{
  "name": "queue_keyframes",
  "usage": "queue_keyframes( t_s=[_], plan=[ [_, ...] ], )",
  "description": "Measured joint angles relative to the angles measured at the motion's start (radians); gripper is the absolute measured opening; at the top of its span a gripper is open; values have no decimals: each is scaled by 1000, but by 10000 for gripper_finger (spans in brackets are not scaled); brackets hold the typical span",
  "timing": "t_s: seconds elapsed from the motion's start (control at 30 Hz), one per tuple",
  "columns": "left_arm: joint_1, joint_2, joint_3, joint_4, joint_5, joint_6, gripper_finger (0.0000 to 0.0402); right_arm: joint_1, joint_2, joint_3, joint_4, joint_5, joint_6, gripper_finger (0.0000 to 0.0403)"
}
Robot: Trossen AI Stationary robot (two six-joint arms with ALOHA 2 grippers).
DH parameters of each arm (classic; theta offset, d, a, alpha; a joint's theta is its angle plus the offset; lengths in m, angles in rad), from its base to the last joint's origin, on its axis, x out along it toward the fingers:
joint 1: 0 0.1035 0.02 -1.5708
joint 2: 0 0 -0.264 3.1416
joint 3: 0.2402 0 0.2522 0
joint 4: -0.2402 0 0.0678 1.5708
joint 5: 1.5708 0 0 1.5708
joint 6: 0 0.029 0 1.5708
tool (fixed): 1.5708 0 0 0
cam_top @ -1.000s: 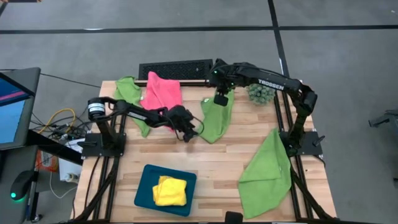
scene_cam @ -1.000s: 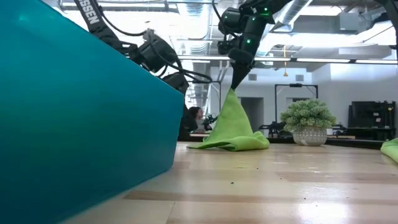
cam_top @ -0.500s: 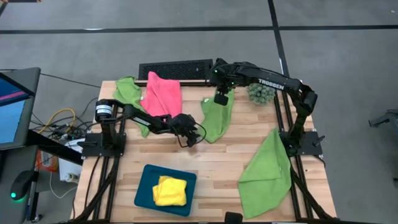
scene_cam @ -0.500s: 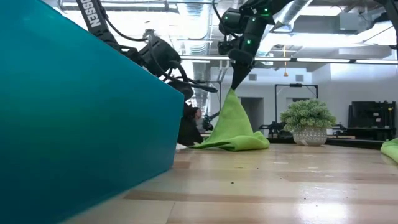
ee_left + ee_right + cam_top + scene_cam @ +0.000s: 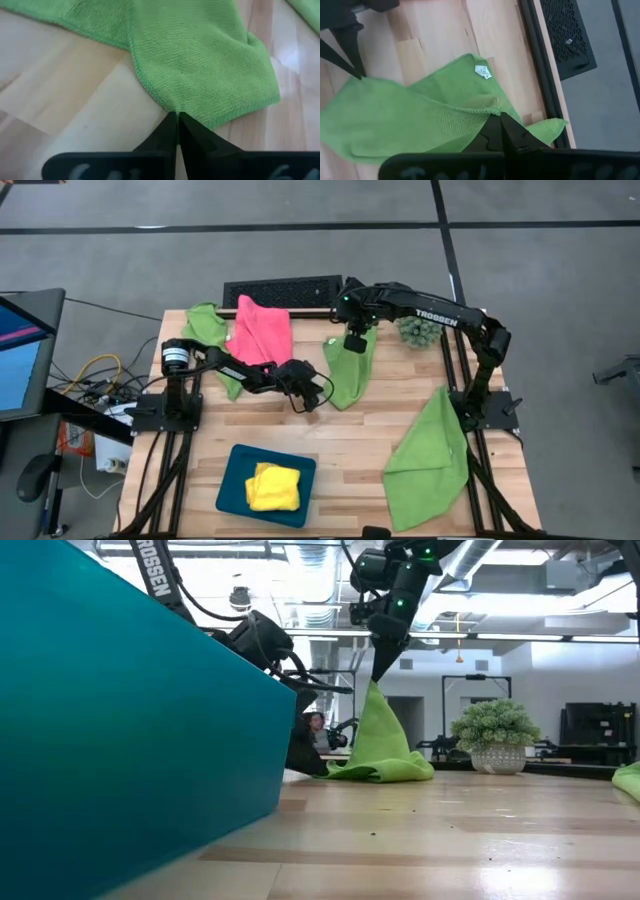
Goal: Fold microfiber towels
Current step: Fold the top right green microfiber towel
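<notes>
Left gripper (image 5: 177, 117) pinched tight on green towel (image 5: 200, 60) hem at table level. Right gripper (image 5: 498, 117) clamped on same towel's raised corner.

Counted on the worktop (image 5: 330, 445): three lime green towels (image 5: 348, 370), one pink towel (image 5: 262, 328), one yellow towel (image 5: 272, 486), one teal tray (image 5: 232, 475), one small plant (image 5: 419, 331). Two arms, each with one gripper.
</notes>
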Motion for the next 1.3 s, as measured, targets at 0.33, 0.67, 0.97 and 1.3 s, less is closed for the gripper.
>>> queue_keyframes(
  t_s=[0.33,0.67,0.97,1.3],
  plan=[
    [65,-285,-6,-239,64,-34,1,-21,-108,1,-21,27,63,0],
    [248,-639,52,-499,-66,118,0,-79,-208,1,99,61,139,0],
    [490,-593,396,-688,-69,455,0,-128,-207,2,396,209,125,0],
    [690,-337,923,-931,-29,749,0,-204,-206,106,600,363,-21,0]
  ],
)
